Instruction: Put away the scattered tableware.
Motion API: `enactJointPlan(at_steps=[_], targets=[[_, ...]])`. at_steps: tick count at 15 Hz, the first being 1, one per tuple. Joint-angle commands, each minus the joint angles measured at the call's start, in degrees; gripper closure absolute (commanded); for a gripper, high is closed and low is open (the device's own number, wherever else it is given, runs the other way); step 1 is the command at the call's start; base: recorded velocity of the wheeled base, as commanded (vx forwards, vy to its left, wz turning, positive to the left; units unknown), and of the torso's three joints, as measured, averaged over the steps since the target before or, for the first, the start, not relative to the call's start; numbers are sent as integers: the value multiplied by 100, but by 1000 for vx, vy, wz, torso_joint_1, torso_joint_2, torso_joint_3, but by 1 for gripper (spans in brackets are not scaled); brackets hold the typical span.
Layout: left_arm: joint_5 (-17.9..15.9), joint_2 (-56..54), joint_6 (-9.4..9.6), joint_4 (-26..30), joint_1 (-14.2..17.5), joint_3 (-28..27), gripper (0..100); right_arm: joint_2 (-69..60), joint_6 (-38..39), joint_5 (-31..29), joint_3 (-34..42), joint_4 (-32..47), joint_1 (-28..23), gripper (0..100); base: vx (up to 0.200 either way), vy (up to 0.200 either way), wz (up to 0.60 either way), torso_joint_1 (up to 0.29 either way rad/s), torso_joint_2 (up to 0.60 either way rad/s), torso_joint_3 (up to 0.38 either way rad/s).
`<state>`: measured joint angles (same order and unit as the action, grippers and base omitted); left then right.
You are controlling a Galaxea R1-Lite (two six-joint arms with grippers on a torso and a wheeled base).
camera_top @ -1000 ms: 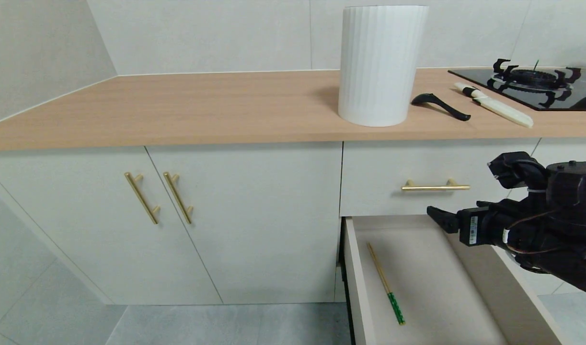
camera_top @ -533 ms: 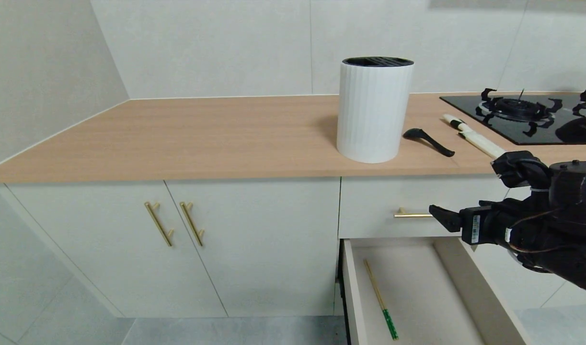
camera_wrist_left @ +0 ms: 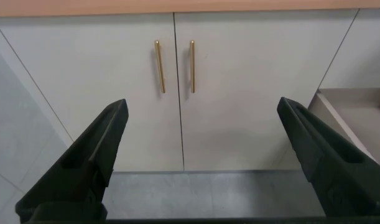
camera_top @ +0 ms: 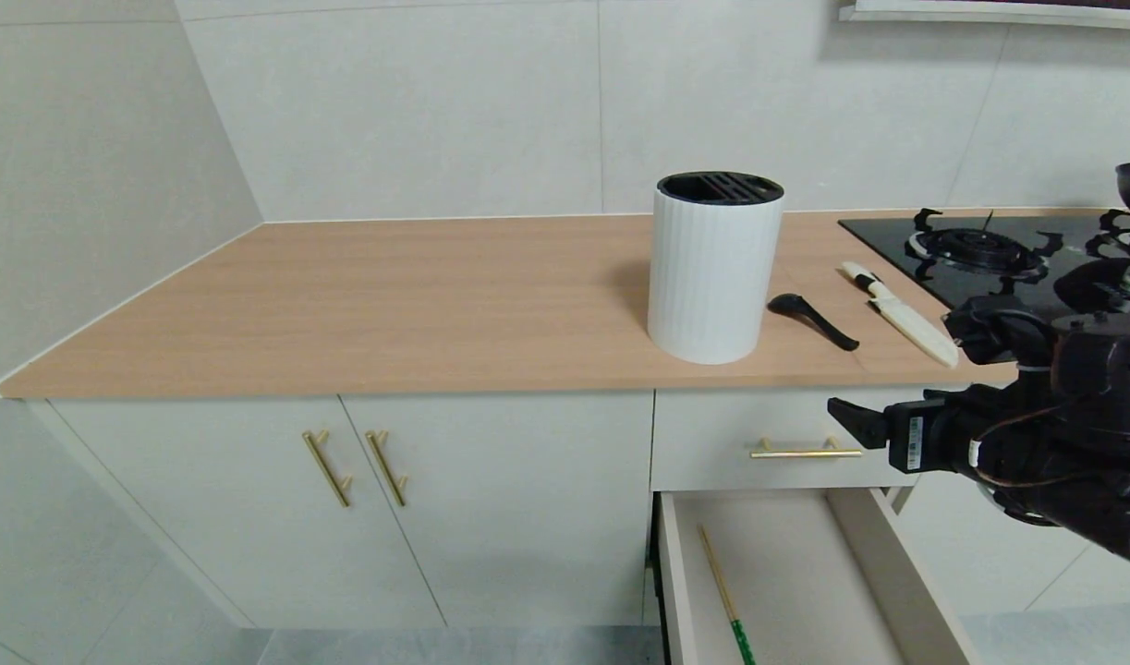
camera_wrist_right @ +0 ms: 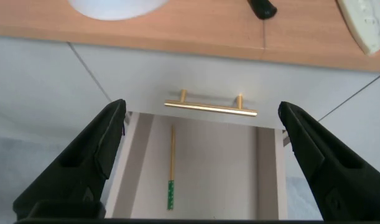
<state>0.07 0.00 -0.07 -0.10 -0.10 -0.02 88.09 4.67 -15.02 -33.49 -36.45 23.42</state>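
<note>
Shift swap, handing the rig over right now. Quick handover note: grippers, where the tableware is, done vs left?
Left gripper: open, empty, facing the cabinet doors.
Right gripper: open, empty, above the open drawer.
Chopsticks lie in the drawer. Black spoon and knife lie on the countertop beside the white holder.
Done: chopsticks stowed.
Left: spoon, knife, then probably close the drawer.

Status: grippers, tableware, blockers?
Left gripper open, right gripper open, both empty. Chopsticks lie in open drawer; black spoon, white knife on counter beside white holder. Nothing seen in the way.
</note>
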Motion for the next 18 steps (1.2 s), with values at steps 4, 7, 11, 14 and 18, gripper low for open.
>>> enactJointPlan(at_steps=[4, 7, 11, 14, 18], targets=[[1, 0, -1, 1, 1, 2, 0, 86, 8, 60, -17, -11, -109, 0, 0, 0, 0, 22, -41, -26], [1, 0, -1, 1, 1, 2, 0, 103, -1, 184, -237, -2, -250, 0, 0, 0, 0, 0, 0, 0], [1, 0, -1, 1, 1, 2, 0, 692, -54, 632, -1775, 868, -874, 0, 0, 0, 0, 0, 0, 0], [1, 0, -1, 1, 1, 2, 0, 1017, -89, 1300, -2883, 1940, -1129, 0, 0, 0, 0, 0, 0, 0], [1, 0, -1, 1, 1, 2, 0, 1501, -247, 1414, -3806, 2643, -1252, 0, 0, 0, 0, 0, 0, 0]])
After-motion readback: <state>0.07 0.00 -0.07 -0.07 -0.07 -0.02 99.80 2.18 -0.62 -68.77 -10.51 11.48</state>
